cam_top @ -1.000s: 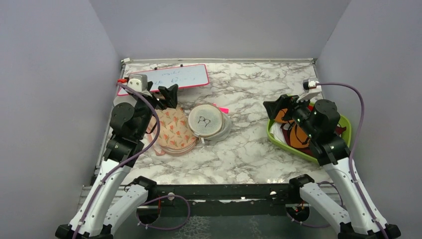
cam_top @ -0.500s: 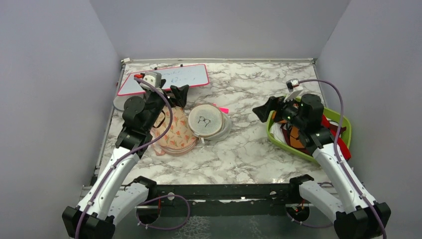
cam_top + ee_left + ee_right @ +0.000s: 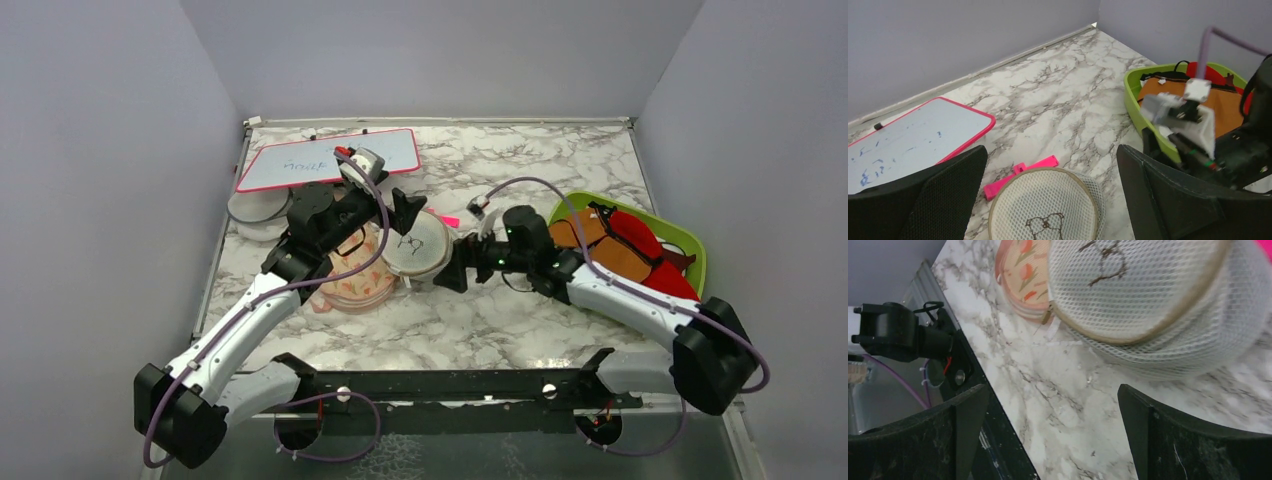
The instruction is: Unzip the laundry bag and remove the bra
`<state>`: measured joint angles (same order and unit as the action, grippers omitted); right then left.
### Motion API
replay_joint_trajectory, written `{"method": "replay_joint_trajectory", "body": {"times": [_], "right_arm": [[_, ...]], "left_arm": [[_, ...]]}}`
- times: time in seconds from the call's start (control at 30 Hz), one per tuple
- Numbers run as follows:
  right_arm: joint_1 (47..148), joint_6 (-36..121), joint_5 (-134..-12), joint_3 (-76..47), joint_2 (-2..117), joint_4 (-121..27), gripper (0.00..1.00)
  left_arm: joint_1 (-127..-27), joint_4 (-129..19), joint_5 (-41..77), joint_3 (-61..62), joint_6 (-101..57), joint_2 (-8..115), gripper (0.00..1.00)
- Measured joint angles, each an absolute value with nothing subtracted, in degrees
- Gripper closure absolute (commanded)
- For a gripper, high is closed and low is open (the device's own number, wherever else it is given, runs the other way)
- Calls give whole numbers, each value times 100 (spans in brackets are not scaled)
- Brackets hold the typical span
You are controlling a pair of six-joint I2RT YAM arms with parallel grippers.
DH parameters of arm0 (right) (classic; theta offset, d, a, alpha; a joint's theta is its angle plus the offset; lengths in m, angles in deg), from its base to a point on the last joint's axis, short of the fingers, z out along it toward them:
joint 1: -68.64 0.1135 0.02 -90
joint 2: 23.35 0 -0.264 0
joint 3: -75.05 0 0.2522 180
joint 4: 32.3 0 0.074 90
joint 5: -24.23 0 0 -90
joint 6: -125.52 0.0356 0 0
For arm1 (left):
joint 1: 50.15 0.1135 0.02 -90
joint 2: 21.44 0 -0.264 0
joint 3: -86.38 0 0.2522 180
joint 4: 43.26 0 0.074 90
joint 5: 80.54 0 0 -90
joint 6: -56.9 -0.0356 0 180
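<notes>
The laundry bag [image 3: 415, 245] lies closed on the table [image 3: 520, 170], touching the pouch [image 3: 350, 272]; the bra does not show, so it is probably inside. Both jaws stand wide open and hold nothing; the left gripper [image 3: 392, 215] hovers over the bag's far edge, the right gripper [image 3: 455, 262] is low beside its right side. The zip pull [image 3: 1048, 315] is small and close to the pouch; a finger could pinch mesh or pouch instead; the light bag could slide if nothing pins it.

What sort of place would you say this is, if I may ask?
Likely a robot test booth, not a home: plain grey walls box in a marble-patterned table, and a handwritten whiteboard lies on it.
</notes>
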<state>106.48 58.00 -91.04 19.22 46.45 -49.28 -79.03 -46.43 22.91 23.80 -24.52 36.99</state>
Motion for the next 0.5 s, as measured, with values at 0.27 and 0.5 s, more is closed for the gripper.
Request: {"method": "replay_joint_trajectory", "body": {"times": [0.27, 0.5], "right_arm": [[11258, 6679, -8993, 2034, 5602, -4132, 9], [11256, 7442, -8138, 2475, 5598, -3741, 19]], "left_arm": [[-8349, -4704, 2166, 2236, -2826, 3745, 1], [-8755, -4925, 1974, 2127, -3110, 3994, 1]]}}
